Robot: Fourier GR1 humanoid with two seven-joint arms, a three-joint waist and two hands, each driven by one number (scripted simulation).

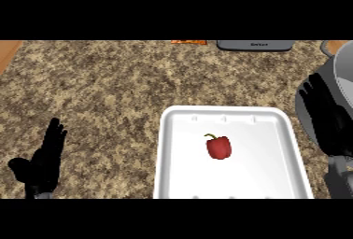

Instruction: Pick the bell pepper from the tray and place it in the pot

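Where the right hand (324,116) shows at the view's right edge, its fingers are straight and point away from the robot; it holds nothing. Immediately on its thumb side lies the white tray (180,154), its right rim just beside the hand. A red bell pepper (218,147) with a green stem lies near the middle of the tray, apart from the hand and untouched. Beyond and outboard of the right hand, part of a grey pot (343,65) shows, cut off by the view's edge. The left hand (43,161) rests open, fingers up, at the lower left, well apart from the tray. All items rest on the speckled counter (103,84).
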